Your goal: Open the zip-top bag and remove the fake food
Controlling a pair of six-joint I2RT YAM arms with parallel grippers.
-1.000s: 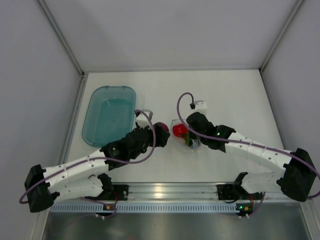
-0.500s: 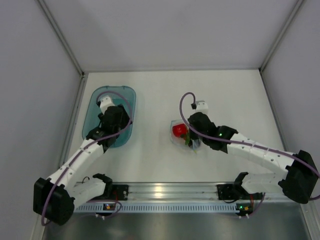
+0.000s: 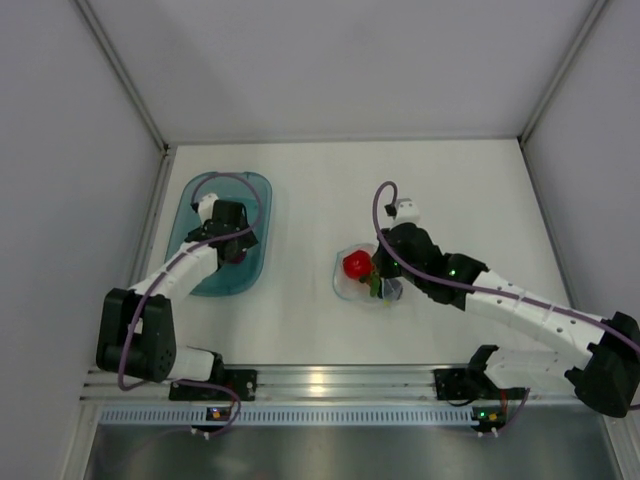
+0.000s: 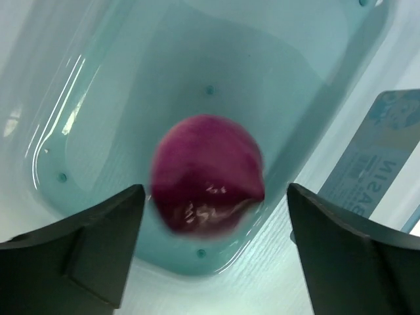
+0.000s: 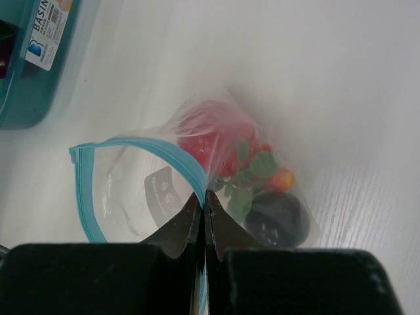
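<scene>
My left gripper [image 3: 233, 247] hangs open over the translucent teal tub [image 3: 183, 215]. In the left wrist view a blurred pink-magenta fake food piece [image 4: 207, 174] lies below the spread fingers of my left gripper [image 4: 215, 197], free of them, over the tub's floor [image 4: 131, 85]. My right gripper [image 3: 386, 286] is shut on the light blue zip strip of the clear zip-top bag [image 3: 345, 285]. In the right wrist view my right gripper [image 5: 203, 197] pinches the strip and the bag's mouth [image 5: 125, 190] gapes open. Inside are a red ball [image 5: 210, 141], a green-orange-red bit [image 5: 262, 170] and a dark purple-black piece [image 5: 279, 216].
The tub stands at the left, close to the left wall, and has a paper label on its side [image 4: 387, 151]. An aluminium rail [image 3: 330, 382] runs along the near edge. White walls close in the table at the back and both sides.
My left arm swung from beside the bag over to the tub with the magenta piece, and its gripper now stands open with the piece loose below. My right gripper kept its hold on the bag.
</scene>
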